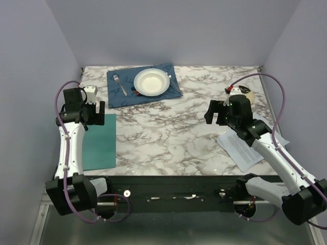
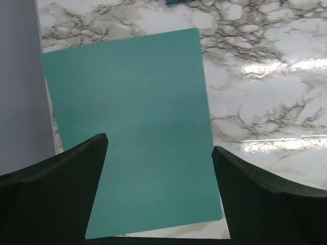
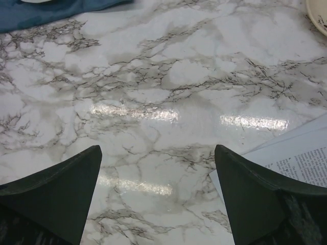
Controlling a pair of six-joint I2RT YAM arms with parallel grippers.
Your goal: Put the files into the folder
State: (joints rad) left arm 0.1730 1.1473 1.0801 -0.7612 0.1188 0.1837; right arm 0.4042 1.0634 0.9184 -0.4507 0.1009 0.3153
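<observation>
A white plate [image 1: 151, 81] and fork [image 1: 120, 84] lie on a blue placemat [image 1: 173, 91].

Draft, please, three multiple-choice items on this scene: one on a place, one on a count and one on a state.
1. Where is the flat teal-green plastic folder? A. Against the back wall. B. Over the table's far edge. C. Flat on the marble table, left side, by the left gripper.
2. How many metal forks lie on the dark blue cloth placemat? A. None. B. One. C. Three.
3. What state are that gripper and the right gripper in? A. Both open, empty. B. Left shut on the folder. C. Right shut on the fork.
Answers: C, the left wrist view shows it flat on marble; B, one fork beside the round white plate; A, both wrist views show spread fingers holding nothing.
</observation>
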